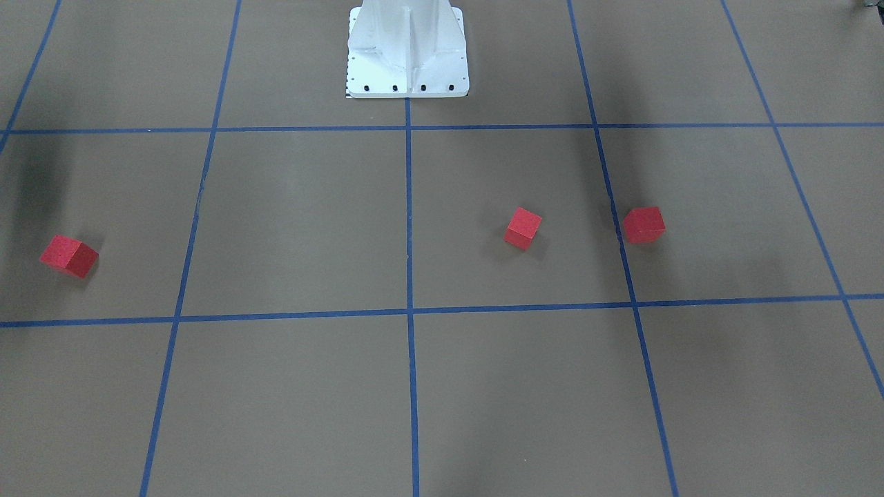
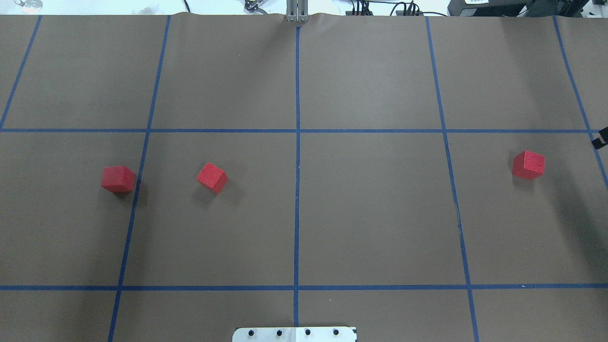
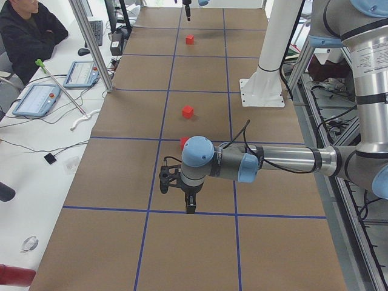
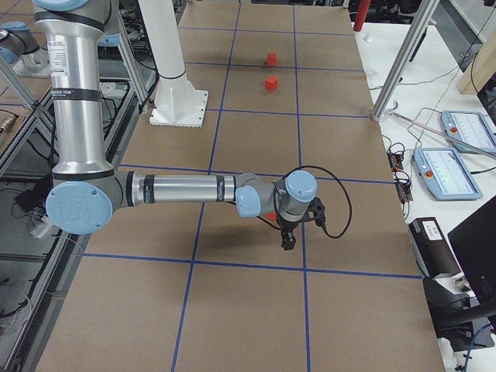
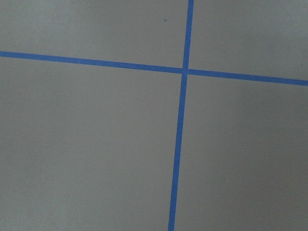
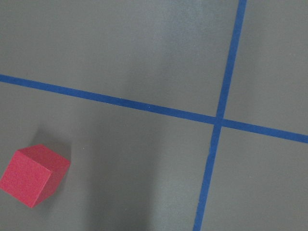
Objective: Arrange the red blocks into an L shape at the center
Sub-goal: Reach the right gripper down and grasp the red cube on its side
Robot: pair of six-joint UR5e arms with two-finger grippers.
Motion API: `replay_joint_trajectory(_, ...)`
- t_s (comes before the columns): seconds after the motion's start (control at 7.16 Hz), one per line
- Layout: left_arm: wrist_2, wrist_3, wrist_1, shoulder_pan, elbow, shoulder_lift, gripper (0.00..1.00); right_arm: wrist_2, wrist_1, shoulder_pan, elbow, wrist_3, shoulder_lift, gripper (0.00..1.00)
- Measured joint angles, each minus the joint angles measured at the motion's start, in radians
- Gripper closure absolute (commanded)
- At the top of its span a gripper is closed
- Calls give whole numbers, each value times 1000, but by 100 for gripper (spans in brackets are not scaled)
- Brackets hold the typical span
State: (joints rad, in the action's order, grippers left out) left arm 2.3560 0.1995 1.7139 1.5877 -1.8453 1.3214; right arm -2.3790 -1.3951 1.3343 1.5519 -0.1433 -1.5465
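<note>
Brown bench, blue tape lines — one red block sits just beside a line on the robot's left, another red block near it, third red block far right, all off the center. Left claw and right claw hang above — clenched or released, I cannot tell.

The table has a flat brown cover, divided into large squares by blue tape lines. Three cubes lie on it, well apart from each other. The first red block sits just beside a line on the robot's left side. The second red block is near it, closer to the middle line. The third red block lies far on the right side. A white base plate stands at the robot's edge.
</note>
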Motion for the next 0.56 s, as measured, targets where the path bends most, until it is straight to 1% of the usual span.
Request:
replay_joint_trajectory(0.28,21,1,0,0,0,-1,0,7,101,-64,2,-270,2,4)
replay_joint_trajectory(0.56,40,1,-1,0,-1,-1,0,40,211,-141,4,-534,5,3)
